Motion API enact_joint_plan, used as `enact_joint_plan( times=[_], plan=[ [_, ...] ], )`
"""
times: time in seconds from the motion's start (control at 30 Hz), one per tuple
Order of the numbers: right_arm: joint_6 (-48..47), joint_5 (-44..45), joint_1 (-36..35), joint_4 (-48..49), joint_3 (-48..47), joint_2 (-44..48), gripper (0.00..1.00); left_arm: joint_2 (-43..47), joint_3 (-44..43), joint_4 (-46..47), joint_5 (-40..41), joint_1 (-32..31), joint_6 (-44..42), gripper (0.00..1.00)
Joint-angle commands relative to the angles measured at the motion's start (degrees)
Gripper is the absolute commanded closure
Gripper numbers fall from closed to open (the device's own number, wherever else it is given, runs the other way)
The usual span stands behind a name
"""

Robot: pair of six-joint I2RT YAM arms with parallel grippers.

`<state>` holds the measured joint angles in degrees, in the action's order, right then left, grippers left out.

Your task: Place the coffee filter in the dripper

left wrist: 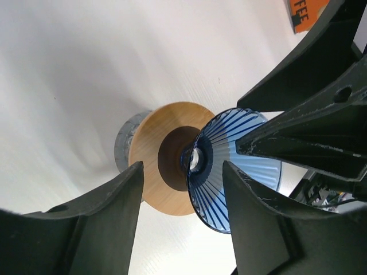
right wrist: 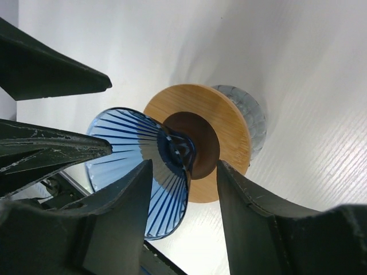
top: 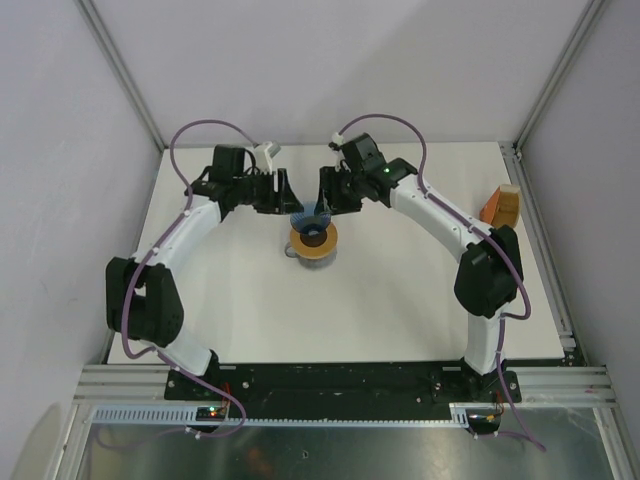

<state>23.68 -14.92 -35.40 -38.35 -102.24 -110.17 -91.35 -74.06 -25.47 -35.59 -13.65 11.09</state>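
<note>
As seated tip-down in hole of amber disc (left wrist: 155, 154) atop glass jug (left wrist: 123, 146), no need to hold dripper (right wrist: 123, 137), so merely flanked by left end effector (left wrist: 182, 172) and right end effector (right wrist: 184, 169), both released, empty; can't spot coffee filter, none visible inside cone.

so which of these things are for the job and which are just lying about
For the job: blue dripper, wooden disc, glass jug beneath it; the coffee filter itself I cannot see.
Lying about: orange pack at far right.
</note>
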Motion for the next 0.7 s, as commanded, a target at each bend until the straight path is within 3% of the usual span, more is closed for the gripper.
enact_joint_plan(
  times=[0.0,0.2,0.37,0.53,0.67],
  plan=[
    [-1.0,-0.7,0.1,0.4,-4.3,0.2,0.46,0.9,-3.7,0.1,-0.9,0.5,0.2,0.37],
    [-2.9,0.5,1.1,-0.9,-5.8,3.5,0.39,3.1,-3.8,0.1,-0.7,1.2,-1.7,0.31],
    [-3.9,3.0,6.6,-0.3,-1.2,12.9,0.30,5.9,-2.7,0.1,-0.7,3.6,-4.8,0.22],
    [-3.6,7.6,17.2,1.7,10.7,25.9,0.24,8.9,-0.2,0.1,4.1,4.7,-10.0,0.15],
    [-0.2,9.9,30.7,3.8,25.0,35.8,0.30,10.0,1.0,0.1,8.5,5.2,-13.7,0.11]
  ],
)
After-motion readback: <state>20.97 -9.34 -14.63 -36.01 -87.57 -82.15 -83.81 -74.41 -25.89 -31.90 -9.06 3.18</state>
